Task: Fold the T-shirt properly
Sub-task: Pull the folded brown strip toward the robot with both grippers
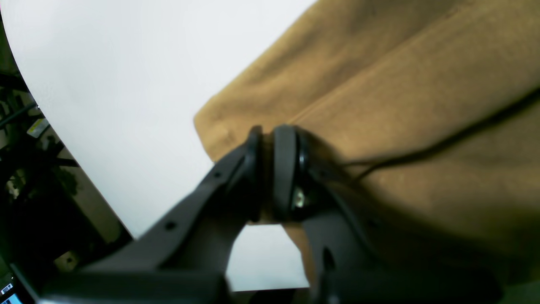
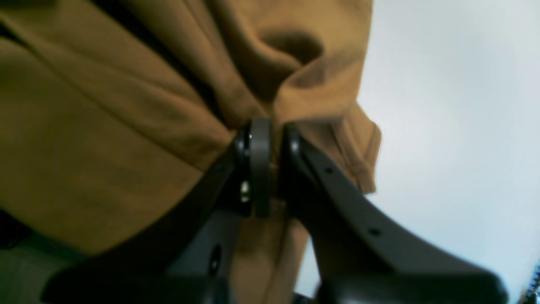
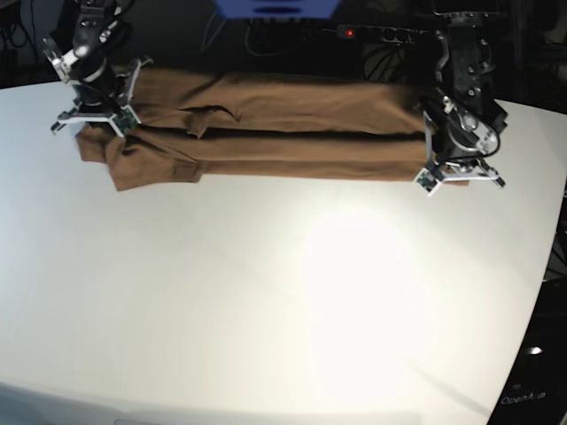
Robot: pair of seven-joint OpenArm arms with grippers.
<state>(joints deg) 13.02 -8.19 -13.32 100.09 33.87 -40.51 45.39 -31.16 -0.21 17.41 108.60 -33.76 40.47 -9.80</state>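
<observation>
Left hand [image 1: 270,139] pinched closed — right hand [image 2: 272,131] likewise, arms spread wide.

The T-shirt [image 3: 266,133] is spread lengthwise along the far edge of the table [image 3: 266,301], folded so that an upper layer lies behind a lower, nearer one. The right gripper [image 3: 93,119] is set at the shirt's end on the left of the base view, the left gripper [image 3: 452,164] at the opposite end, well apart. A power strip [image 3: 372,34] is placed behind the table. The near half of the table lies before the shirt.
</observation>
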